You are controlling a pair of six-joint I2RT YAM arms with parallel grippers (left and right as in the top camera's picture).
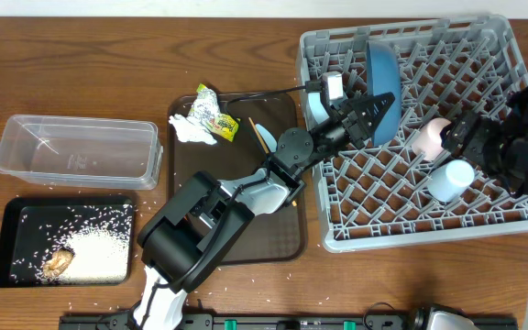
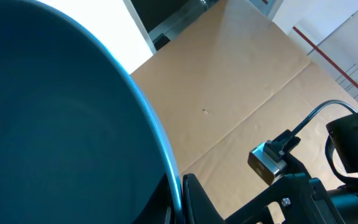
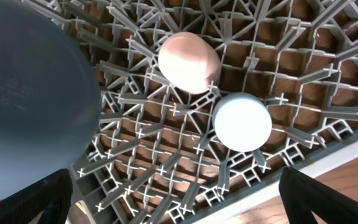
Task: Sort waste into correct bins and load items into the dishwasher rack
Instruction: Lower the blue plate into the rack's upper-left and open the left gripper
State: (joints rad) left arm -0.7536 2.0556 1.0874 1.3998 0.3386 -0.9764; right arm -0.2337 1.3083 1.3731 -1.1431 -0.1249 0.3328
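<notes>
— Risks, starting from the overhead view?
— Left gripper (image 1: 367, 112) is clamped on the rim of the dark-blue plate (image 1: 383, 73). The plate stands on edge over the dishwasher rack (image 1: 411, 236), toward its back-left corner. If the grip lets go before the rim sits between pegs, I'd expect the plate to tip onto the pale-blue bowl (image 1: 326, 94) just beside it.
— And the left wrist view?
— The plate fills the left half of the frame, with one finger (image 2: 197, 199) against its edge. The pegs below are hidden, so seating can't be checked from there.
— Right wrist view?
— Right gripper (image 3: 185, 208) is spread wide and empty. It hovers above the pinkish-white cup (image 3: 189, 62) and light-blue cup (image 3: 242, 121), which both appear mouth-down in the rack. The plate's edge is near them, so a toppling plate or a careless descent could knock either cup over.
</notes>
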